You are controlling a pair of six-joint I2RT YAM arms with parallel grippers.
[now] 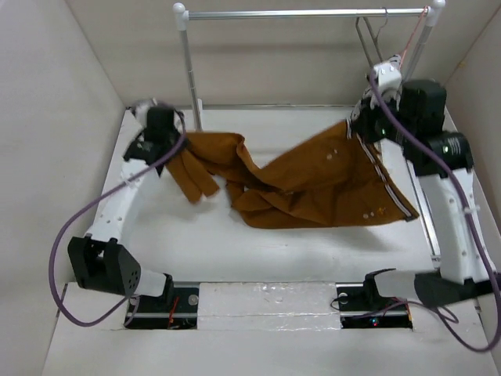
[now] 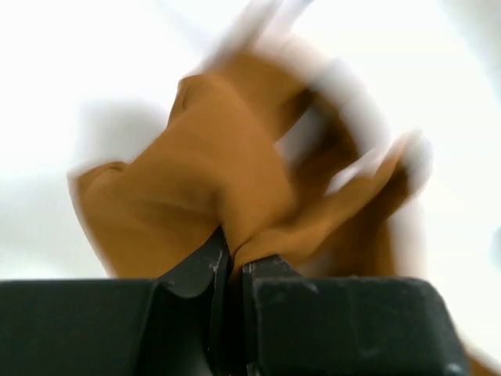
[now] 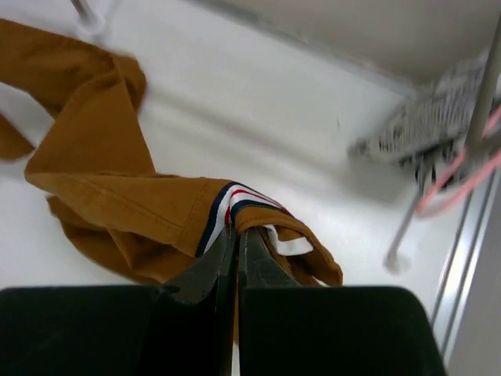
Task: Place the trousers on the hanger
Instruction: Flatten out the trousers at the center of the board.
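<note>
The rust-brown trousers stretch across the white table between my two arms, partly lifted. My left gripper is shut on the leg end, and the cuffs dangle below it. In the blurred left wrist view the jaws pinch a fold of the brown cloth. My right gripper is shut on the waistband. In the right wrist view its jaws clamp the striped trim. The grey wire hanger hangs from the rail at the back right, above the right gripper.
A metal rack with a top rail and a left post stands at the back. A black-and-white patterned cloth hangs near the rack's right post. A pink hanger holds it. White walls enclose the table.
</note>
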